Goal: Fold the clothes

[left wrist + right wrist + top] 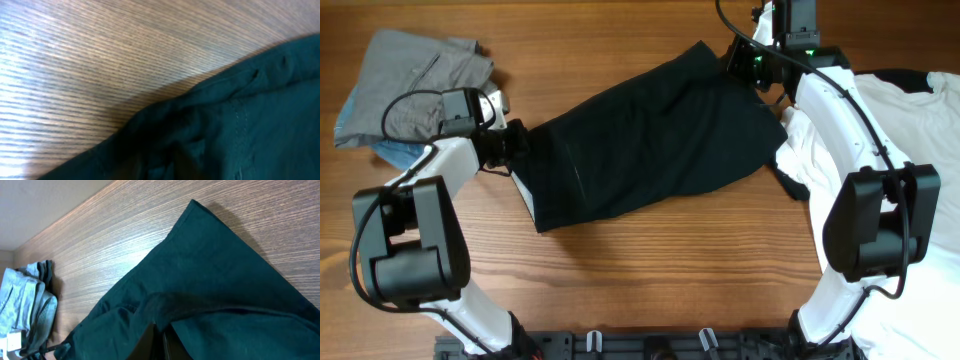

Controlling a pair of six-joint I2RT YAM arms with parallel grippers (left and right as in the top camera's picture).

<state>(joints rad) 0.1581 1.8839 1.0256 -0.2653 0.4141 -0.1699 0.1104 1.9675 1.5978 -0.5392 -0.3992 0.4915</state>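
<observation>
I see the black shorts (650, 135) in the middle of the table (650, 270), their far-right part held up by the right gripper. They run on a slant from a near-left corner up to a far-right corner. A thin strip of pale lining (525, 195) shows along their left edge.

The left gripper (512, 145) sits at that left edge and touches the cloth. From overhead its fingertips are lost against the black fabric. My left wrist view gives me rumpled dark cloth low and to the right, with bare wood above it. That gripper is nearly shut.

The right gripper (752, 65) is at the far-right corner of the shorts, right against the fabric. In the right wrist view the cloth rises close to the lens, with the gripper's dark fingers at the bottom edge. The fingers are closed on the cloth.

Just right of the shorts lies the white T-shirt (910, 110), touching their right edge, with the right arm (840, 110) reaching across it. Well left of the shorts, at the far corner, sit the grey trousers (415, 70), folded, with a blue cloth (390, 152) peeking out beneath them.
</observation>
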